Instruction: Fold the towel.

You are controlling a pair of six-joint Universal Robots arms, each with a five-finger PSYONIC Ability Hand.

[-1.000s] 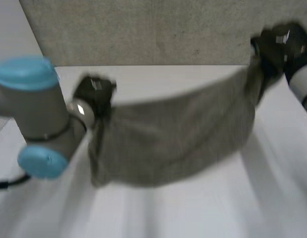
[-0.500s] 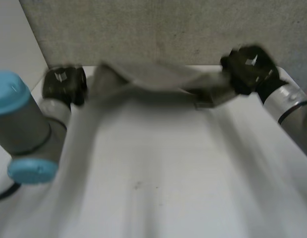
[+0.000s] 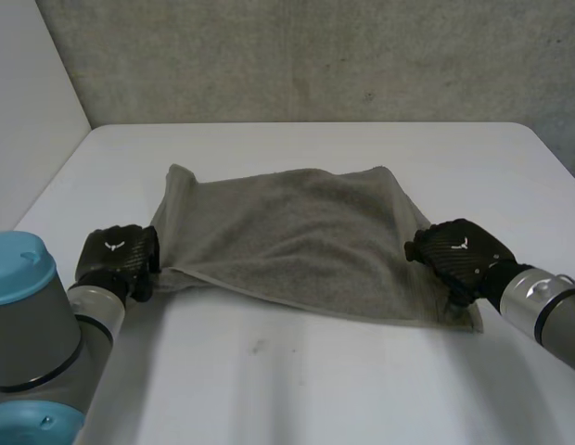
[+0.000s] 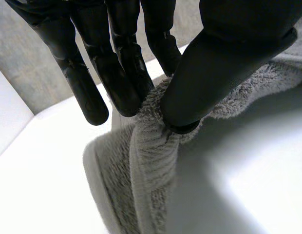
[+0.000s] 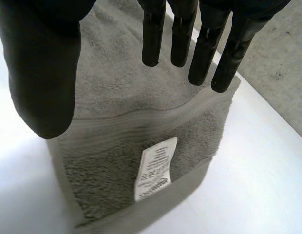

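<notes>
A grey towel [image 3: 297, 241] lies spread on the white table [image 3: 362, 389], doubled over with its fold toward the far side. My left hand [image 3: 116, 261] is at the towel's near-left corner. In the left wrist view its thumb [image 4: 224, 68] and fingers [image 4: 117, 78] pinch the towel's edge [image 4: 151, 156]. My right hand [image 3: 454, 252] rests over the near-right corner. In the right wrist view its fingers [image 5: 204, 44] are straight and apart from the thumb [image 5: 41, 73]. The towel corner [image 5: 117, 97] with its white label [image 5: 156, 168] lies flat below that hand.
A grey wall [image 3: 315, 56] stands behind the table's far edge, and a white panel [image 3: 28, 111] runs along the left side. A small dark speck [image 3: 258, 348] marks the bare table in front of the towel.
Both hands swung the hanging towel out toward the wall, then drew it back and laid it flat on the table. The right hand has let go; the left still pinches its corner.
</notes>
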